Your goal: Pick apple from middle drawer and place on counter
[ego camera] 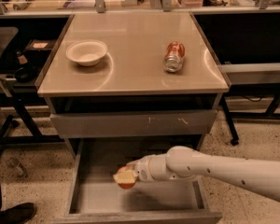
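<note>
The middle drawer (86,195) is pulled open at the bottom of the cabinet, with its grey floor showing. My gripper (125,177) reaches into it from the right on a white arm and is closed around the apple (127,185). The apple's red-orange underside shows below the fingers, over the drawer's middle. The apple hangs above the floor. The glossy beige counter (130,50) lies above, at the top of the cabinet.
A white bowl (86,52) sits on the counter's left side. A red-and-silver can (173,56) lies on its right side. A closed grey drawer front with white scratches (135,122) overhangs the open drawer. A dark shoe (14,213) is at the bottom left, and table legs stand on both sides.
</note>
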### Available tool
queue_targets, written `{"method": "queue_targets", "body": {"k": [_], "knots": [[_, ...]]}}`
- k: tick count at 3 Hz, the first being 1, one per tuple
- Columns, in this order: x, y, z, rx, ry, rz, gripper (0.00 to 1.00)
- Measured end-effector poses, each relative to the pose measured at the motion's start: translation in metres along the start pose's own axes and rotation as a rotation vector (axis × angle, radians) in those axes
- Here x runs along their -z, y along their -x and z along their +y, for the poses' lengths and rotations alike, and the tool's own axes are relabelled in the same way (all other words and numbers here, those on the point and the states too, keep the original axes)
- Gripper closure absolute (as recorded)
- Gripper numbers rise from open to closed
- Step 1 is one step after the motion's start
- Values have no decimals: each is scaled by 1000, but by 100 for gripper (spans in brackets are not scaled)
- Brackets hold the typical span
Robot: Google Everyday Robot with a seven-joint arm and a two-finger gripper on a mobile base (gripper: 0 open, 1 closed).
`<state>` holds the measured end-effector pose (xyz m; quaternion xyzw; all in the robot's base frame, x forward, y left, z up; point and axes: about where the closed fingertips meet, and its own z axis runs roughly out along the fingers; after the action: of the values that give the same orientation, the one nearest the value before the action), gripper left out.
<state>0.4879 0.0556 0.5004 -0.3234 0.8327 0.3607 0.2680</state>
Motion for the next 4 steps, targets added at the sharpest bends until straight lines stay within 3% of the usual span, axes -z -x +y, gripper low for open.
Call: {"method": "queue_targets", "body": {"k": [2, 3, 4], "knots": [[41, 49, 34, 50, -33, 13, 100], [41, 49, 34, 50, -33, 13, 100], [55, 66, 41, 51, -62, 13, 100]]}}
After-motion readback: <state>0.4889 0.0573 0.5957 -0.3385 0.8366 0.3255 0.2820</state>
